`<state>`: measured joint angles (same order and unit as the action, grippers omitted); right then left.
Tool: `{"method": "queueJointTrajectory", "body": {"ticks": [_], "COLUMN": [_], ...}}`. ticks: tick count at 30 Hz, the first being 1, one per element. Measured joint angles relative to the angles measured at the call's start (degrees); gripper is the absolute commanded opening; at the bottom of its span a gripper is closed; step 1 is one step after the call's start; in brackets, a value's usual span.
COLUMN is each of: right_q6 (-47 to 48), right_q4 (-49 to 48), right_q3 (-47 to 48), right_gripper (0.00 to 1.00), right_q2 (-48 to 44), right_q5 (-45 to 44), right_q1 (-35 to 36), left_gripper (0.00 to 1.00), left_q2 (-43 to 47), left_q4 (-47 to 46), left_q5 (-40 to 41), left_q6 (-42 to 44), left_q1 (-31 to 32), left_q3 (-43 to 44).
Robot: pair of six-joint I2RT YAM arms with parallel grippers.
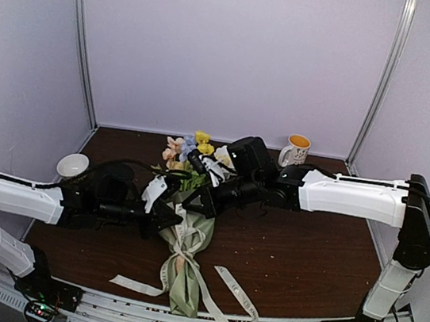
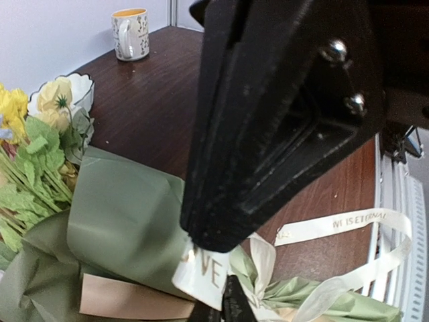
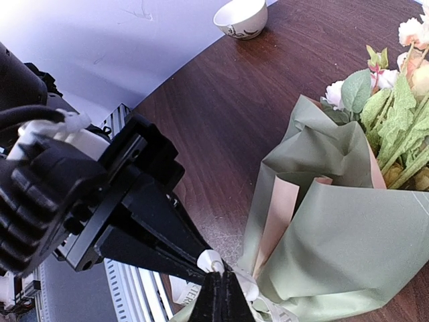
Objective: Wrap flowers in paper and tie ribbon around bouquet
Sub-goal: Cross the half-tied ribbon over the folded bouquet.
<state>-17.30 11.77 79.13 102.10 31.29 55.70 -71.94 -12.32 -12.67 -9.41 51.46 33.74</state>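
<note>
The bouquet lies on the dark table, its flowers (image 1: 189, 148) pointing to the back and its sage-green paper (image 1: 185, 277) cone running toward the front edge. Pastel flowers (image 3: 395, 121) and green leaves stick out of the paper (image 3: 348, 235), whose peach inner side shows at a fold. Cream ribbon (image 1: 233, 288) is tied round the cone's waist, tails trailing forward. My left gripper (image 1: 173, 218) and right gripper (image 1: 193, 204) are tip to tip, close together above the paper. The right gripper (image 3: 222, 278) is shut on a ribbon loop (image 3: 213, 258). The left gripper (image 2: 221, 298) pinches a printed ribbon piece (image 2: 201, 272).
A yellow-and-white mug (image 1: 296, 150) stands at the back right. A white bowl (image 1: 72, 165) sits at the left, behind my left arm. One ribbon tail (image 2: 348, 221) curls toward the metal rail at the table's front edge (image 1: 201, 319).
</note>
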Motion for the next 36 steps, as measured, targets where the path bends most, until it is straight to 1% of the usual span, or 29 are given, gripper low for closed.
{"method": "queueJointTrajectory", "body": {"ticks": [8, 9, 10, 12, 15, 17, 20, 25, 27, 29, 36], "right_q6": [0.4, 0.4, 0.5, 0.5, 0.9, 0.8, -0.3, -2.6, -3.8, -5.0, -6.5], "right_q4": [0.3, 0.3, 0.4, 0.9, 2.5, 3.3, 4.4, 4.9, 4.7, 4.7, 3.9], "right_q3": [0.0, 0.0, 0.0, 0.0, 0.0, 0.0, -0.4, -4.5, -7.2, -9.4, -10.1], "right_gripper": [0.00, 0.04, 0.10, 0.20, 0.27, 0.35, 0.40, 0.42, 0.47, 0.50, 0.47], "right_q2": [0.0, 0.0, 0.0, 0.0, -0.6, -1.1, -1.7, -1.7, -1.7, -1.7, -1.4], "right_q5": [0.0, 0.0, 0.0, -0.2, -2.0, -3.1, -5.0, -7.0, -7.1, -7.0, -6.8], "right_q1": [0.3, 0.3, 0.3, 0.3, 0.1, -0.2, -0.9, -0.5, 0.0, 0.3, 1.5], "left_gripper": [0.00, 0.00, 0.00, 0.00, 0.00, 0.00, 0.00, 0.00, 0.00, 0.00, 0.00], "left_q2": [-0.9, -0.8, -0.8, -0.5, 0.8, 1.7, 2.2, 3.3, 3.7, 3.9, 3.9], "left_q4": [-1.0, -1.2, -1.3, -1.7, -2.9, -3.6, -4.5, -6.7, -7.6, -8.2, -9.5], "left_q5": [-0.9, -0.8, -0.7, 0.0, 1.1, 1.8, 2.3, 2.8, 2.8, 2.8, 2.8], "left_q6": [0.3, 0.2, 0.2, -0.1, -0.4, -0.8, -1.5, -2.8, -3.4, -4.1, -4.9], "left_q1": [0.0, 0.0, 0.0, 0.0, 0.0, 0.0, 0.0, 0.0, 0.0, 0.0, 0.0], "left_q3": [0.0, 0.0, -0.1, -0.6, -2.7, -4.4, -5.7, -7.9, -8.8, -9.5, -10.1]}}
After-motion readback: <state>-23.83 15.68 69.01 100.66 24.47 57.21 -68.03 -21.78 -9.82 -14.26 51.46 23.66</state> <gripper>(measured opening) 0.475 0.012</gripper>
